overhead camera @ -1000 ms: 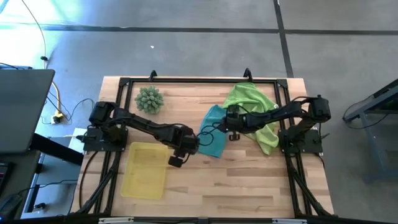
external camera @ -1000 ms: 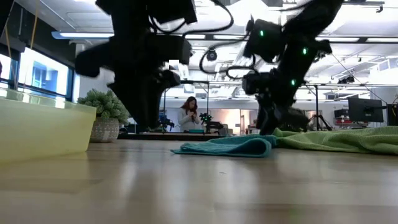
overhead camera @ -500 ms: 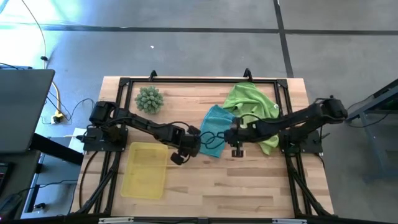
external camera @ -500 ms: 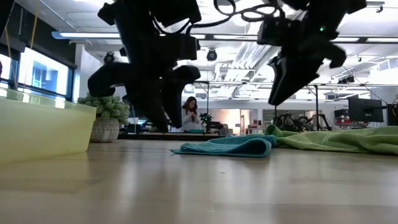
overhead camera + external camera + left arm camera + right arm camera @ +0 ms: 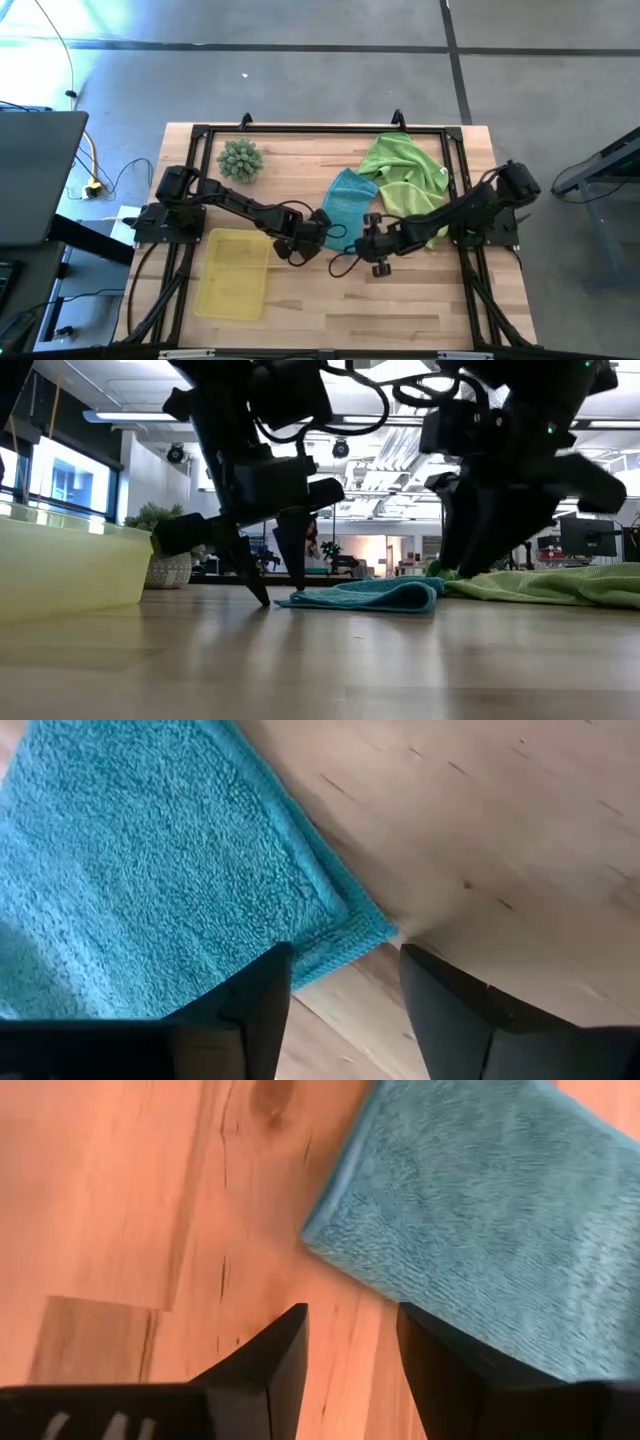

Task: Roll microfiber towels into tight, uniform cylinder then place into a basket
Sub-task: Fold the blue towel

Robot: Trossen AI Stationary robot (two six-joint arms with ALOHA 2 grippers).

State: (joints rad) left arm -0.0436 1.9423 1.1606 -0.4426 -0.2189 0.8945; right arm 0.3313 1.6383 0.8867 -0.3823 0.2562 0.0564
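Note:
The teal towel (image 5: 346,198) lies flat on the wooden table, its far right part against the two lime green towels (image 5: 405,172), which lie crumpled together. My left gripper (image 5: 345,970) is open and points steeply down. Its fingers stand on either side of the teal towel's near left corner (image 5: 380,928), with their tips low over the table (image 5: 272,588). My right gripper (image 5: 352,1330) is open over bare wood, just short of the teal towel's other near corner (image 5: 312,1235). The yellow basket (image 5: 232,272) stands at the near left with nothing in it.
A spiky pale-green ball (image 5: 240,160) in a small pot stands at the far left. A black frame rail (image 5: 320,130) runs along the far edge. Bare wood (image 5: 400,300) lies between the grippers and the table's near edge.
My left gripper has sunk toward the table at the teal towel's near left corner and has rolled about its own axis. My right gripper has swung from over the towels toward the table's near edge, off the cloth. The towels lie as before.

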